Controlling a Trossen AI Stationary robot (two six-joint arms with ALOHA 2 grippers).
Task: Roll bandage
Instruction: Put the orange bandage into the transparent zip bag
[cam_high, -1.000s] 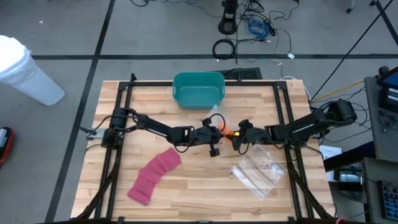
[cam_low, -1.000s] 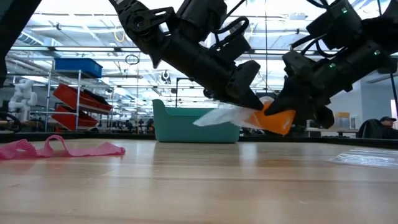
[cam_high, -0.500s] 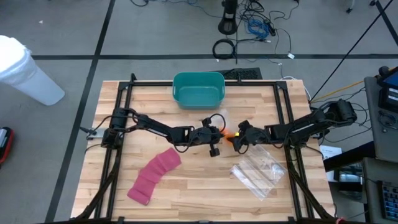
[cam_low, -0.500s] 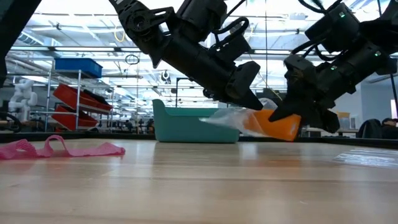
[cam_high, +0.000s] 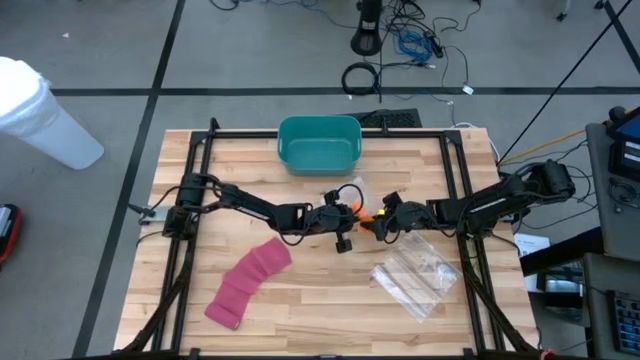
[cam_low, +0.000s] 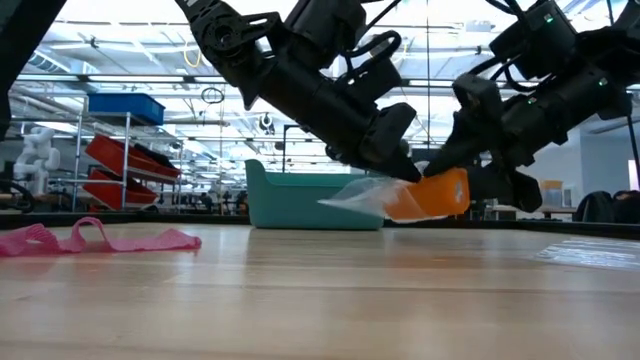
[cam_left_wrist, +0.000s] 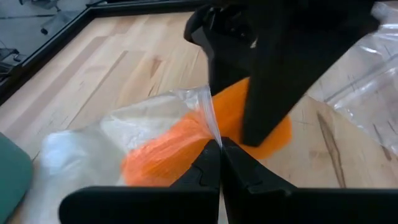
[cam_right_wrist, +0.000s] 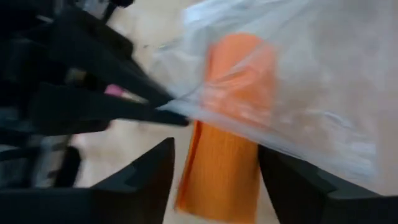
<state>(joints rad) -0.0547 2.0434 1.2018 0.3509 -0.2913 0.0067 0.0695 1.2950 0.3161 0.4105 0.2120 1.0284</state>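
An orange bandage roll (cam_low: 432, 194) sits partly inside a clear plastic bag (cam_low: 352, 194) above the middle of the table. My left gripper (cam_high: 347, 218) is shut on the bag and comes from the table's left. My right gripper (cam_high: 385, 222) comes from the right and is opening around the roll's bare end. A loose pink bandage (cam_high: 248, 282) lies flat on the table at the near left; it also shows in the low view (cam_low: 100, 238). My left gripper (cam_left_wrist: 219, 152) pinches the clear bag's open edge (cam_left_wrist: 211, 127) between its two fingertips, slanting down from the table's left. The bag hangs clear of the table, draped over the roll's far part. My right gripper (cam_right_wrist: 216, 146) is letting go of the orange roll's bare end (cam_right_wrist: 214, 186) between its two fingers, one on each side (cam_right_wrist: 186, 180). The fingers lie along the roll, coming from the table's right. The roll is lifted clear of the table, about level.
A teal bin (cam_high: 318, 143) stands at the far middle of the table. A second, flat clear bag (cam_high: 415, 275) lies at the near right. A black frame (cam_high: 190, 200) runs around the table's edges.
My right gripper has tipped, and the orange roll has come from slanting to about level, still clear of the table. The bag stays pinched in my left gripper, which has kept still.
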